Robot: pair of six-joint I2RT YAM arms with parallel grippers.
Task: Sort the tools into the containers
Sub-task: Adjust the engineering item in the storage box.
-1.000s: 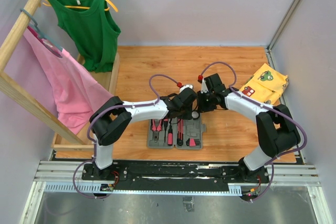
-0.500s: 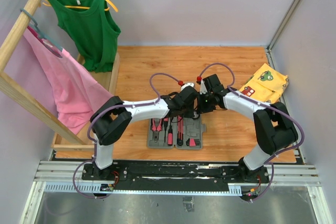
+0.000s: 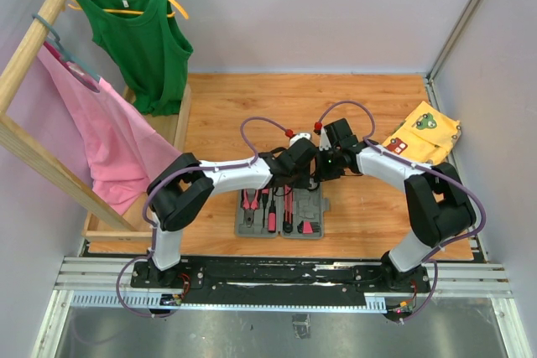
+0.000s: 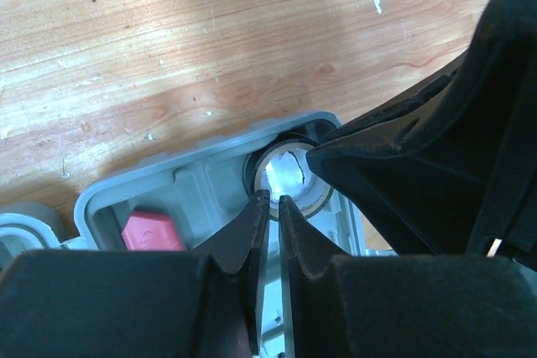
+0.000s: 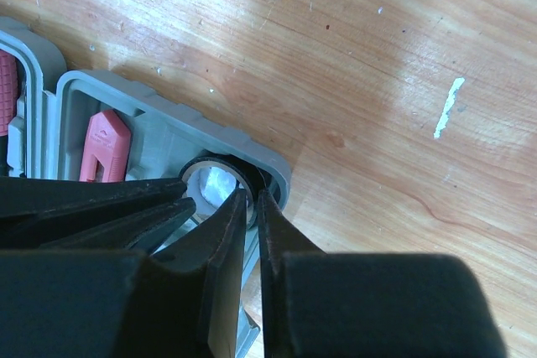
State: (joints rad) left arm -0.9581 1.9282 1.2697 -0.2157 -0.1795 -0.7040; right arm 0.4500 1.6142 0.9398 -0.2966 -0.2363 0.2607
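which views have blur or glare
Left wrist: the left hand is dark and soft up close, the disc looks blown out. Right wrist: the right hand is equally dark, the table sharp with a bright patch. Top: even light, sharp.

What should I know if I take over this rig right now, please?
The left gripper: jaws almost together, tips at the rim of the round disc. The right gripper: the same, from the other side. Whether either grips it is unclear. The case lies open; the disc sits in its corner, pink-handled tools in slots. Left to do: likely seat the disc, then withdraw.
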